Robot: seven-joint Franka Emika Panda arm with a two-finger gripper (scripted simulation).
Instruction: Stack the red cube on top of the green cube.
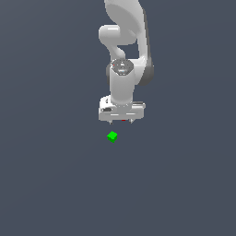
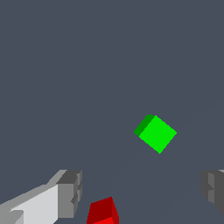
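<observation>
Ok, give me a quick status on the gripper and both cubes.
Gripper open, holding nothing. Red cube between the fingers, not gripped. Green cube apart from it, unstacked. Nothing in the way.

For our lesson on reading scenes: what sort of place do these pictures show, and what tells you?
Most likely a simulated robot test scene, not a real room. The floor is flat, featureless grey; the red cube and green cube are plain solid colours; the arm is a smooth white render.

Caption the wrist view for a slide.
Open jaws straddle the red cube; the green cube sits apart on the floor.
</observation>
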